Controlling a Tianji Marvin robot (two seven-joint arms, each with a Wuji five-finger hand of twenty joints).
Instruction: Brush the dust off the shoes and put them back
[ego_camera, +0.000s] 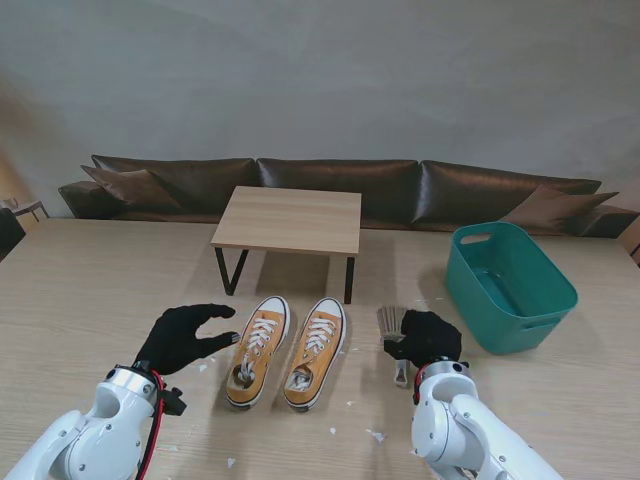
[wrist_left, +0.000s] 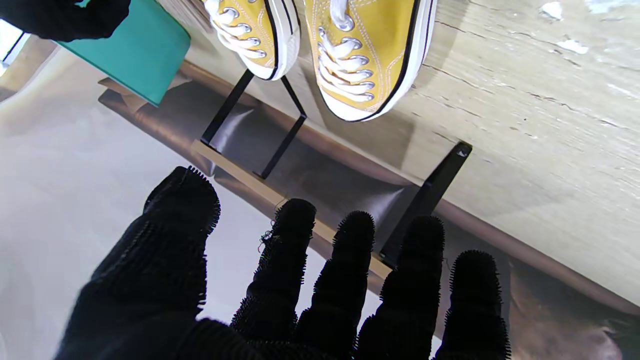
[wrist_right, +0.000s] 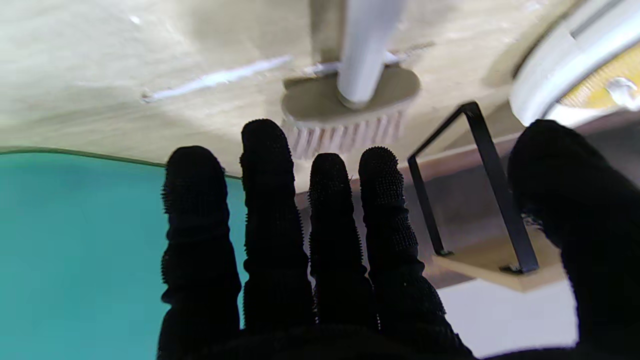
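1. While both arms rise from the near corners of the stand view, two yellow canvas shoes (ego_camera: 287, 352) lie side by side on the pale wood-grain table (ego_camera: 80, 290), with toes pointing away from the robot, white rubber soles and white laces.
2. Left of the shoes, the left hand (ego_camera: 183, 335) in a black knitted glove hovers just beside the left shoe (ego_camera: 257, 350). Its fingers (wrist_left: 345, 270) are spread apart with the thumb held wide, and they hold nothing.
3. Right of the shoes, the right hand (ego_camera: 428, 337) is over the brush (ego_camera: 393, 332), which lies on the table near the right shoe (ego_camera: 315, 352). The brush has a light grey rounded handle, an oval flat head and short pale bristles.
4. In the right wrist view, the four fingers (wrist_right: 275, 215) are straight and close together, the thumb is apart, and the brush (wrist_right: 350, 100) lies beyond the fingertips, not grasped.
5. Behind the shoes stands a small low stand (ego_camera: 289, 219) with a flat wooden top and thin black metal legs.
6. At the far right sits a teal plastic basket (ego_camera: 510, 287) with rounded corners.
7. Small white scraps (ego_camera: 374, 435) lie scattered on the table.
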